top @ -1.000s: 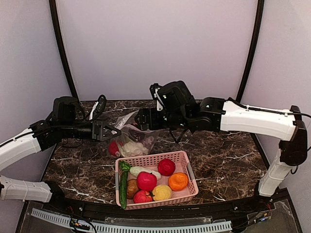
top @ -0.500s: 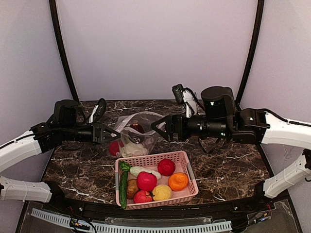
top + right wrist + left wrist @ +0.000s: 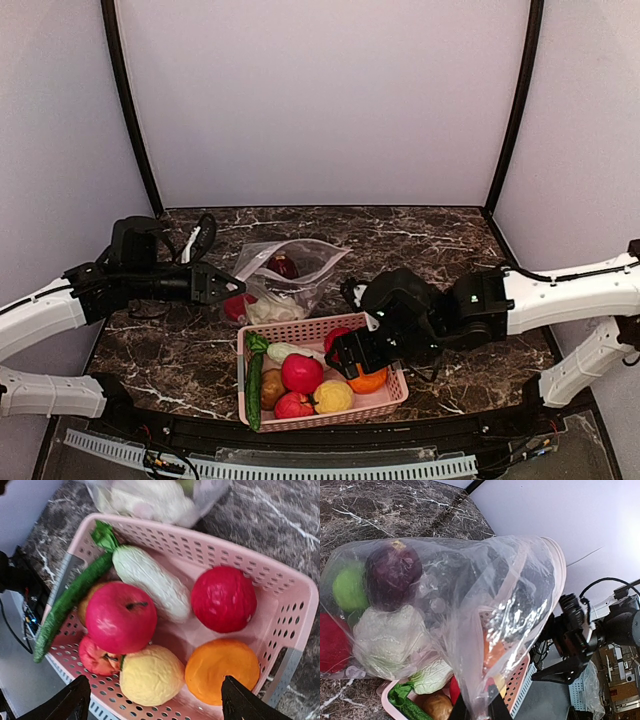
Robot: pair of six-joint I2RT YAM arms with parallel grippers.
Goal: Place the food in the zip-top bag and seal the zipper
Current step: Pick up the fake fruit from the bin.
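Pink perforated basket (image 3: 300,325) near front edge of dark marble table (image 3: 440,240) (white-veined).

One pink basket (image 3: 294,625), filling the right wrist view. Inside, eight pieces: one green cucumber (image 3: 70,602), one pale white vegetable (image 3: 150,582), two red apples (image 3: 121,617) (image 3: 97,657), one dimpled red ball (image 3: 222,599), one orange ball (image 3: 222,667), one yellow ball (image 3: 150,675), one brown potato (image 3: 272,390). One zip-top bag (image 3: 520,580) across the left wrist view, holding four: one purple ball (image 3: 394,575), one green ball (image 3: 349,587), one red piece (image 3: 330,642), one pale cabbage (image 3: 387,640).

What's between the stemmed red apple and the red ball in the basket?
A pale white vegetable, lying diagonally between apple and ball; clear in right wrist view.
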